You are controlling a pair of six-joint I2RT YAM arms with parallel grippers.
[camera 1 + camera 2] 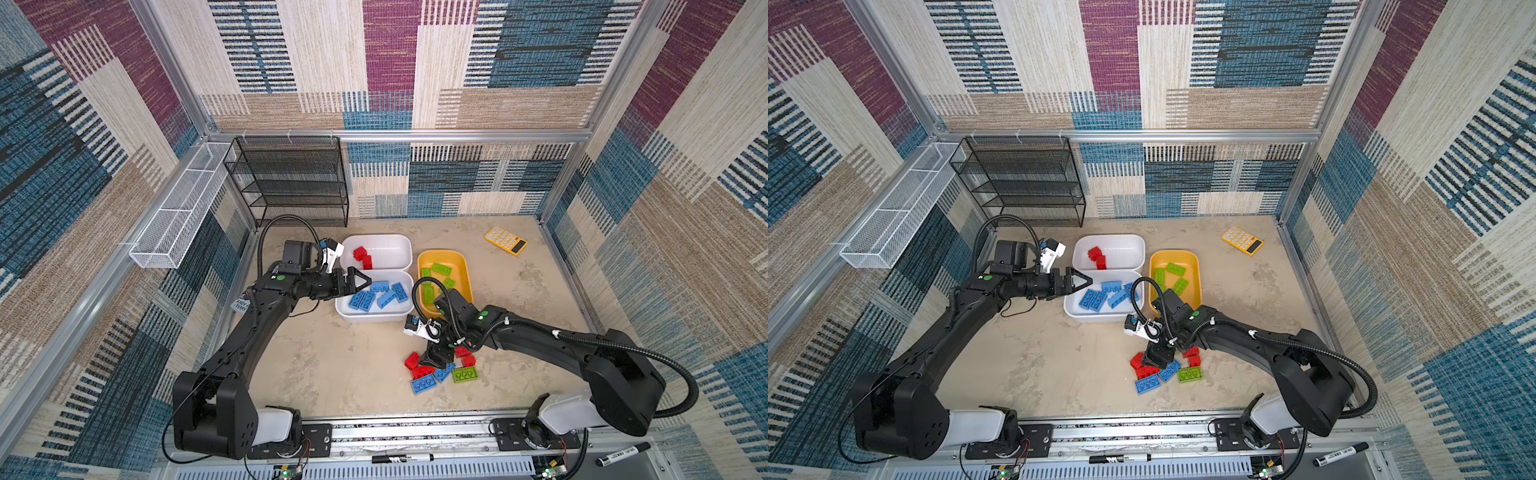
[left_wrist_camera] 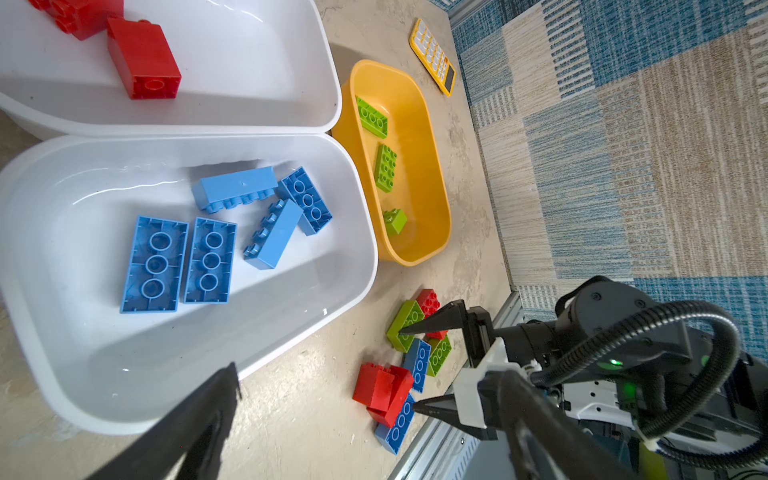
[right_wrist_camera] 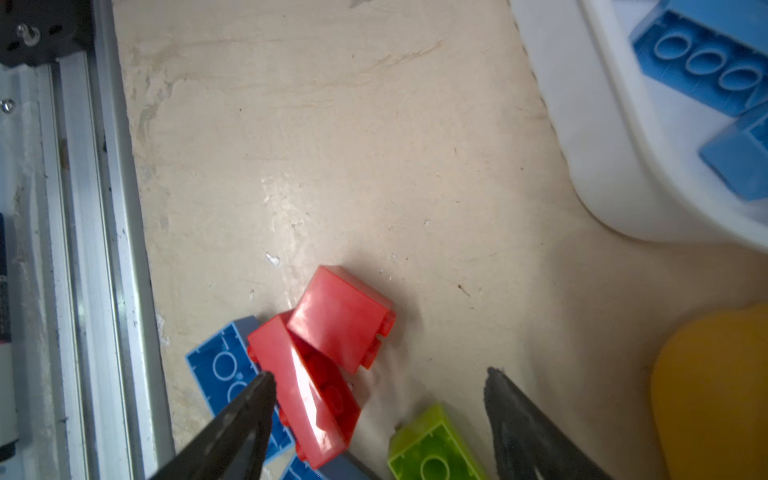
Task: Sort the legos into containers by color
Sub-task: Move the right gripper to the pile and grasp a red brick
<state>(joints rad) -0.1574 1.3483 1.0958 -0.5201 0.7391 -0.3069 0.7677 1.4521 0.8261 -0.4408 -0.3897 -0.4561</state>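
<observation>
Patchwork carpet in blue, maroon and beige lines the walls around a beige counter (image 1: 332, 365). Three containers sit mid-counter. A far white tub (image 1: 390, 249) holds red legos (image 1: 362, 255). Touching its near side, a near white tub (image 1: 374, 316) holds five blue legos (image 1: 376, 295). To the right of both, a yellow tub (image 1: 465, 266) holds green legos (image 1: 440, 269). Toward the near right, a loose pile (image 1: 428, 380) of red, blue and green legos lies on the counter. The left end effector (image 1: 363, 281) hovers over the left edge of the near white tub, its jaws spread wide and empty. The right end effector (image 3: 380, 378) points down into the pile, jaws apart and gripping nothing. In the right wrist view, two red bricks (image 3: 340, 320) lie between its fingers, one just beside a fingertip. A yellow calculator (image 1: 505, 240) lies at the far right. A black mesh rack (image 1: 291, 178) and a white wire basket (image 1: 174, 220) stand at the far left.
</observation>
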